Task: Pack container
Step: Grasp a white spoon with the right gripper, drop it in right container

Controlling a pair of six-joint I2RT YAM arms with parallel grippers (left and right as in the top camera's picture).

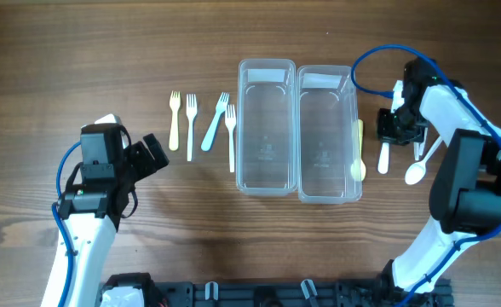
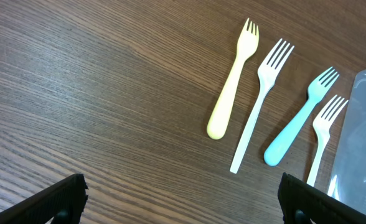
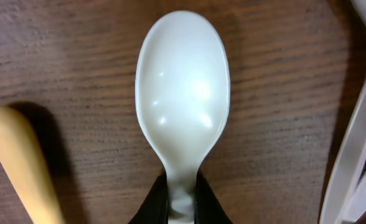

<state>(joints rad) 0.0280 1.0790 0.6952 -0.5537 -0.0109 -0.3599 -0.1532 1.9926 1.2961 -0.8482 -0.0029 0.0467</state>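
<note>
Surveyed a dark wood-grain table (image 1: 80,51) from overhead and from both wrists.

Counted two clear containers between the two claws, touching along their long sides: first container (image 1: 266,128) on the left claw's side, second container (image 1: 327,132) on the right claw's side.

Counted four forks between the left claw (image 2: 183,193) and the first container: one yellow fork (image 2: 231,87), one long white fork (image 2: 261,99), one blue fork (image 2: 300,118), and another long white fork (image 2: 323,140) nearest the container. Confirmed all four ahead of that claw, tines pointing away from it. Found its fingers spread wide, gripping nothing and apart from every fork.

Found the right claw (image 3: 182,202) pressed together on the neck of a held white spoon (image 3: 183,93), bowl ahead of the fingertips, hollow side up. Could not tell whether lifted or resting on the wood.

Counted three spoons: the held one, a loose white spoon (image 1: 415,173) beside the claw on the side away from the containers, and a yellow spoon (image 1: 358,152) between the claw and the second container, along its wall. Could not tell whether inside or outside.
</note>
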